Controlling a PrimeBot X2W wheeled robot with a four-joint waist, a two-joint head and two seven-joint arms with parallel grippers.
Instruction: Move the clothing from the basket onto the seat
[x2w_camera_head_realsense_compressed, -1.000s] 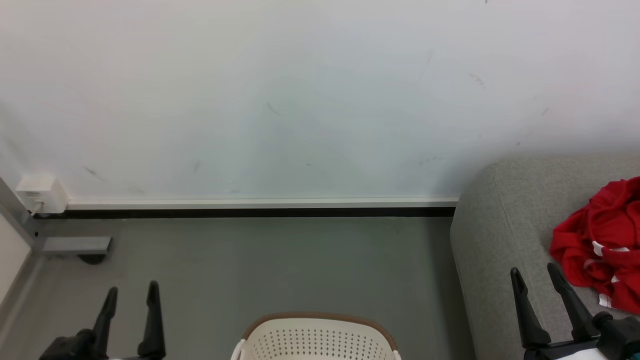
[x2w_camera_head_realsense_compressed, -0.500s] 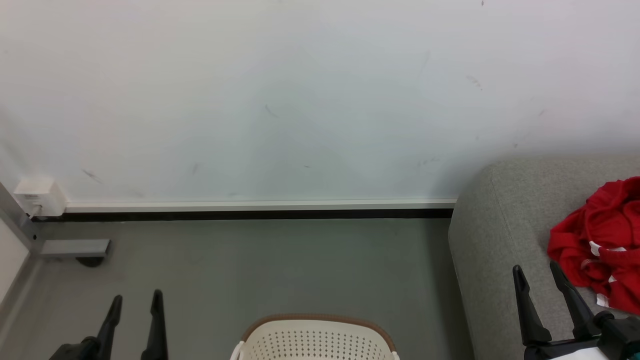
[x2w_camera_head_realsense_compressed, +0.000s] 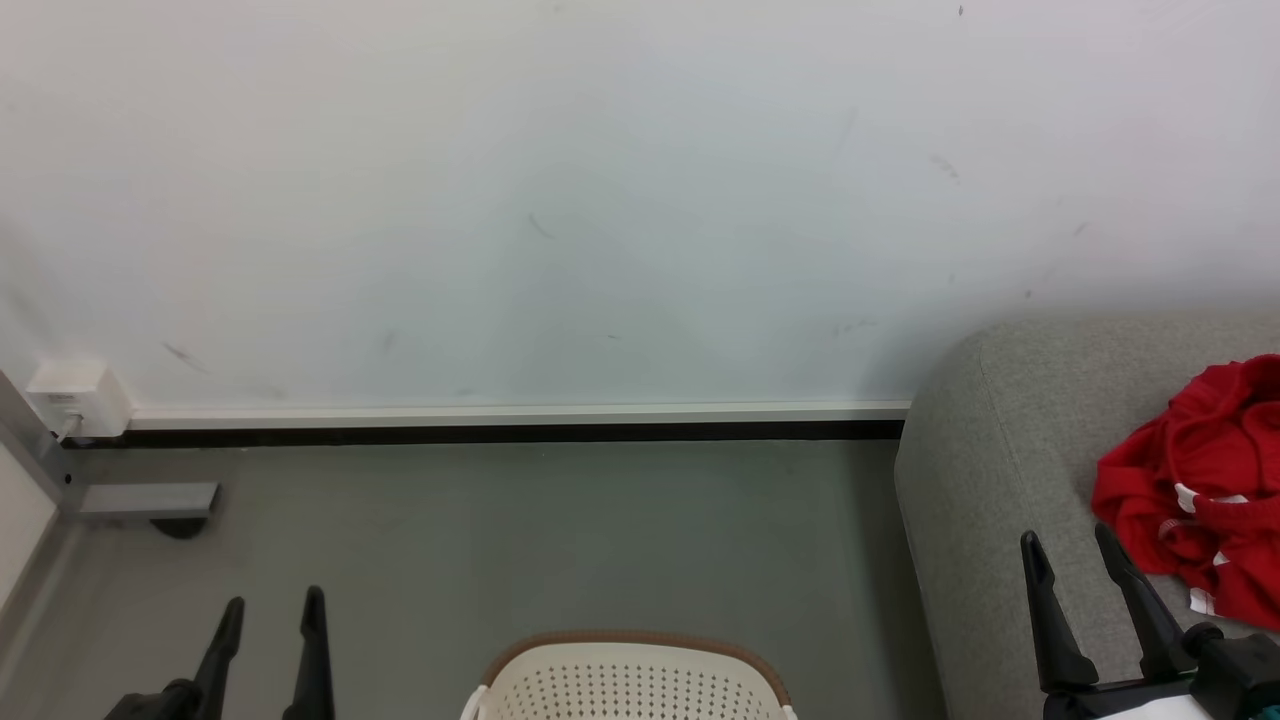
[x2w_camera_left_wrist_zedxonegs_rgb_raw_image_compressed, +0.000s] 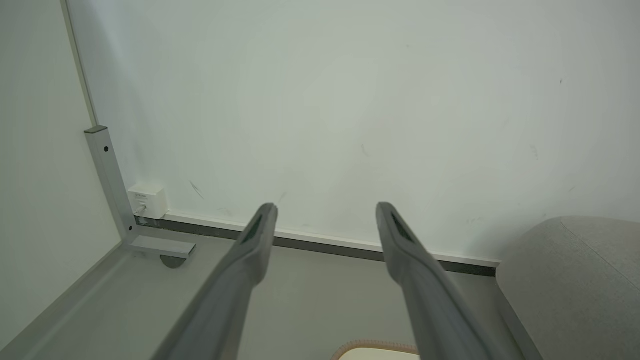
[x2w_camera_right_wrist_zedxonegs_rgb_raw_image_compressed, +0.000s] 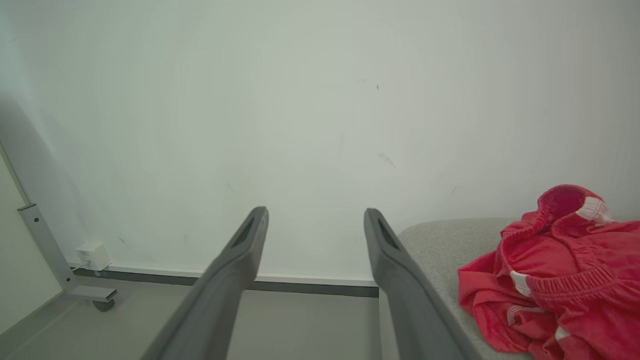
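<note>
1. To the left of the basket (x2w_camera_head_realsense_compressed: 635, 640), the left gripper (x2w_camera_head_realsense_compressed: 272, 602) hangs above the grey floor (x2w_camera_head_realsense_compressed: 560, 540). Its two dark fingers are spread apart with nothing between them.
2. The basket sits at the bottom edge of the head view. Just its far brown rim and perforated wall show, so it cannot be told whether any garment lies inside.
3. To the right of the basket, the right gripper (x2w_camera_head_realsense_compressed: 1066, 537) hovers over the near edge of the grey sofa (x2w_camera_head_realsense_compressed: 1000, 430). Its fingers are likewise parted and empty.
4. Further right of the basket, the red clothing (x2w_camera_head_realsense_compressed: 1190, 490) lies crumpled on the sofa cushion. It is just beside the right gripper and not touching it.
5. The step in hand is probably a check of the basket for more garments. To do it well, the robot should first bend until the inside of the basket is in sight. It should then lower a parted gripper straight down inside the rim, clear of the perforations, and pinch a thick fold rather than a trim edge.
</note>
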